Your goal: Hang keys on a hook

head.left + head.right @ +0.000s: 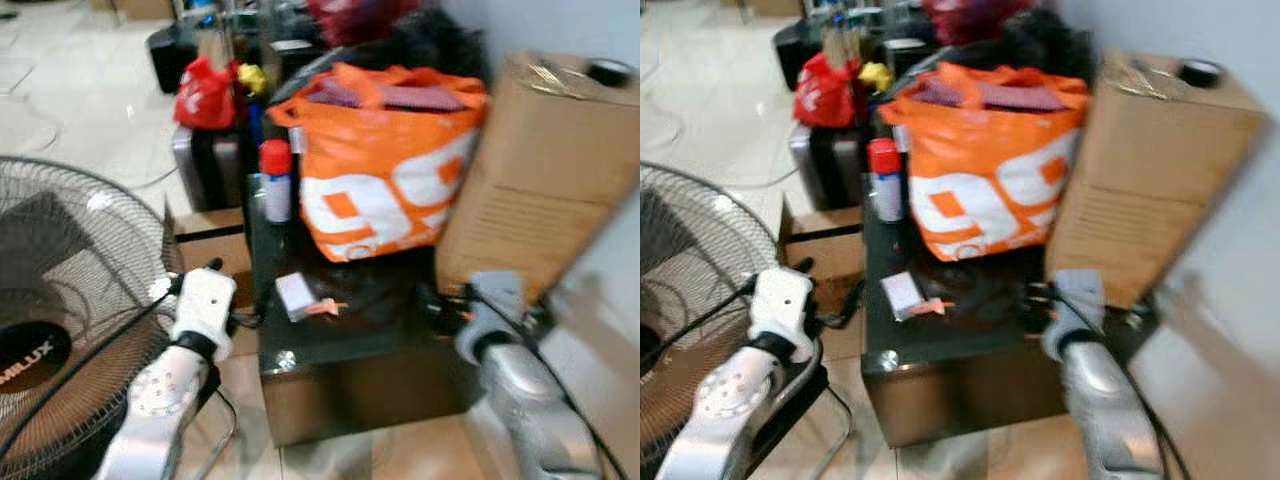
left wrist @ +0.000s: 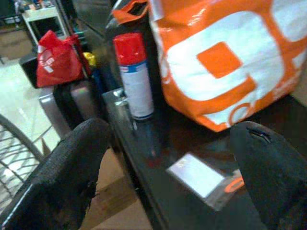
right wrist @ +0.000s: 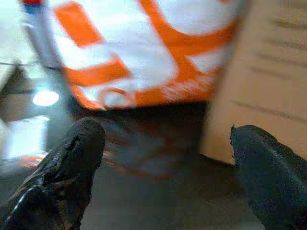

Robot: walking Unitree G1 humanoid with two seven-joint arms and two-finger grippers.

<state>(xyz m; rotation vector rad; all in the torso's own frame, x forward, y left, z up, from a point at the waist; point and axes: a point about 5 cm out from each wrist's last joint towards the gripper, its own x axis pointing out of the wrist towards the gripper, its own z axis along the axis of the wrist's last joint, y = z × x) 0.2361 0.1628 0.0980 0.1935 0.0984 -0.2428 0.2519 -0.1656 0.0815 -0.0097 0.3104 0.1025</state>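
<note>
Two silver arms with white wrist housings, black cables, and black textured fingers [image 2: 67, 177].

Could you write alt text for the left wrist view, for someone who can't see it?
The left gripper, its two black fingers spread wide, points at a dark glossy table where a small white tag with an orange piece lies. Behind stand a red-capped spray can and an orange-and-white bag.

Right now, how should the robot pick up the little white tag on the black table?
Probably from above, pinching across the white tag's short width. It lies flat on the table, so no side offers a hold. The open left tool faces it.
</note>
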